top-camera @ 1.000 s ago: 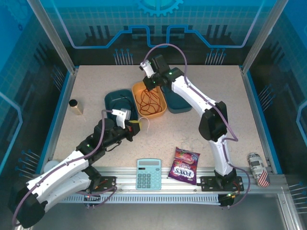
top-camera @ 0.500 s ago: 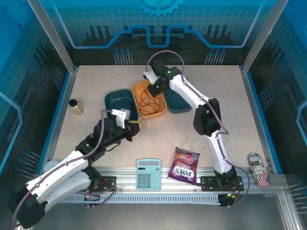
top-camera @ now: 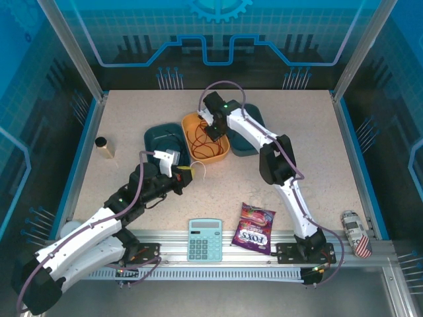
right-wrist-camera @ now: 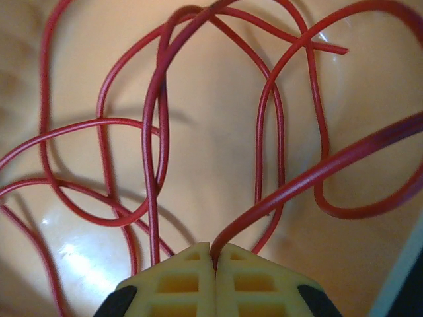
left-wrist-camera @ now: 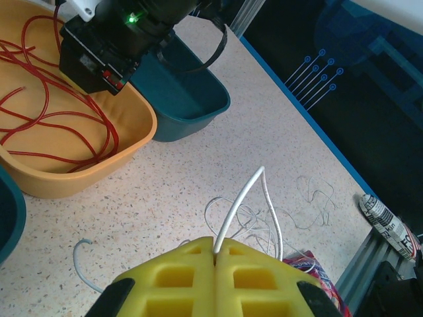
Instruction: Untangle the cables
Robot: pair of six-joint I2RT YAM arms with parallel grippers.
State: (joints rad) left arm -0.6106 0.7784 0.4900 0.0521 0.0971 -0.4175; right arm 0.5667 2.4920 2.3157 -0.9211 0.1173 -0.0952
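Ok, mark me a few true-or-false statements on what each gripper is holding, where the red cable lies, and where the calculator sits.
1. The right gripper is shut on the red cable. True.
2. The left gripper holds the black cable. False: it pinches the white cable.
3. The red cable lies in the orange bin. True.
4. The calculator sits at the far edge of the table. False: it lies at the near edge, beside the candy bag.
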